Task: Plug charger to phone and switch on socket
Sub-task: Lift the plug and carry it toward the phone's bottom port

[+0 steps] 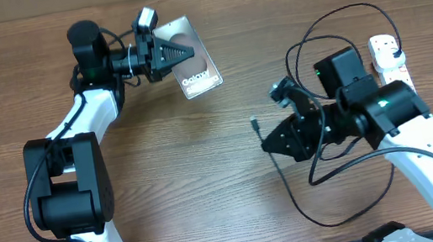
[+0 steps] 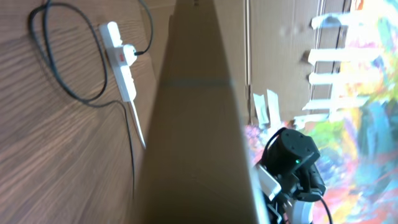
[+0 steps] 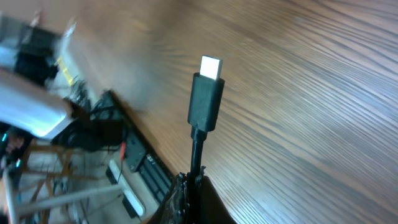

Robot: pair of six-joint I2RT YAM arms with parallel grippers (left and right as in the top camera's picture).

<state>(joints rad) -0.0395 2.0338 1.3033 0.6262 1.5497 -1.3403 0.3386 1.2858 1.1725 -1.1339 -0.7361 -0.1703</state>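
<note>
**Phone and charger both held**

We see the left end effector [image 1: 188, 50] closed on the phone [image 1: 199, 71], in the upper centre of the overhead frame. The right end effector [image 1: 264, 138], at centre right, grips the charger [image 3: 206, 99] just below its tip. The socket [image 1: 389, 59] lies on the table [image 1: 210, 198] at the right edge.

A brown wood-grain desk [image 1: 212, 206] lies under the left pincer [image 1: 187, 50]. Beyond that pincer's tip stand a beige wall [image 2: 280, 37], white slats [image 2: 329, 59] and blurred bright colours [image 2: 367, 137].
</note>
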